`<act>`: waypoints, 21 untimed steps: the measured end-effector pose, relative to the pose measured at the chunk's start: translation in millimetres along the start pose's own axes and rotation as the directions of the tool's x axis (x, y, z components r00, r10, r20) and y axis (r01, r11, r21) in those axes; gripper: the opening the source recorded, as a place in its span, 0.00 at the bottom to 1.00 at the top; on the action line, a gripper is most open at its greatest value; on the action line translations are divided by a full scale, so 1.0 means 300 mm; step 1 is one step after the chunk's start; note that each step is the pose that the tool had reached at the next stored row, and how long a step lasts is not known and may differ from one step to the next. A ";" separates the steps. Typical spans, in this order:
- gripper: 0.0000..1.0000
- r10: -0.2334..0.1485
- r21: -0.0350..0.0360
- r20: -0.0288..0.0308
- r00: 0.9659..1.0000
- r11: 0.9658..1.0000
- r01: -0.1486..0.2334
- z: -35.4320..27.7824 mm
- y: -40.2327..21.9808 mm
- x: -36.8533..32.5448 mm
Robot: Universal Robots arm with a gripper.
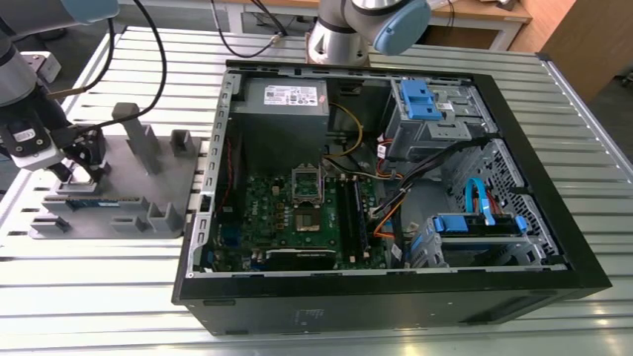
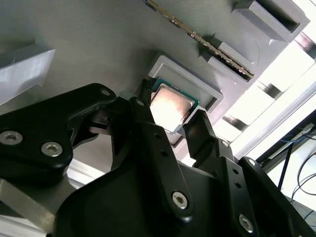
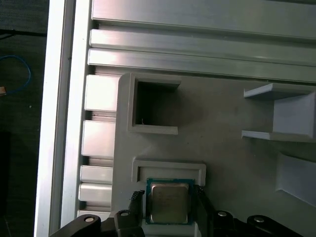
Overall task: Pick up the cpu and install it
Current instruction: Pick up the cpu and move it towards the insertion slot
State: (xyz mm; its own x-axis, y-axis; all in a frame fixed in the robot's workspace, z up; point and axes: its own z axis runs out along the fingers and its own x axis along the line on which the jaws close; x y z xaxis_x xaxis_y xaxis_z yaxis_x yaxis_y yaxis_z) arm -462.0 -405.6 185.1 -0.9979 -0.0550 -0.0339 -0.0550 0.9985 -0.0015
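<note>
— Hand (image 2: 172, 109) released, fingers (image 2: 200, 131) straddling the cpu (image 3: 169, 202), just beside two opposite edges.
— And the cpu?
— Flat in a shallow rimmed pocket of the grey tray (image 3: 222, 148), metal top up.
— Around it?
— Deeper square pocket (image 3: 155, 106) nearby, memory stick (image 2: 197, 38) on edge beyond. Open computer case (image 1: 396, 304) well apart on the bench (image 1: 89, 297), toward the exterior view's right.

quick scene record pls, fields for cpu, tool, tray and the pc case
cpu: lying flat in a shallow recess of the grey tray, metal top up
tool: open, one finger on each side of the cpu, cpu not lifted
memory stick: in a slot on the same tray
computer case: open, on the exterior view's right of the tray, motherboard exposed
</note>
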 end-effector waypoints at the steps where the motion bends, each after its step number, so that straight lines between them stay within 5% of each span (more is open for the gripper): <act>1: 0.54 0.000 0.000 0.000 1.000 1.000 0.000 0.000 0.000 0.000; 17: 0.54 0.000 0.000 0.000 1.000 1.000 0.000 0.003 0.000 -0.004; 21: 0.47 0.000 0.000 0.000 1.000 1.000 0.000 0.004 0.000 -0.004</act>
State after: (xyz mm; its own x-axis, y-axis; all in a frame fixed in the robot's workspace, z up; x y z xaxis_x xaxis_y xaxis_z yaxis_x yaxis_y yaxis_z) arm -460.8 -405.6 184.0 -0.9979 -0.0551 -0.0338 -0.0550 0.9985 -0.0016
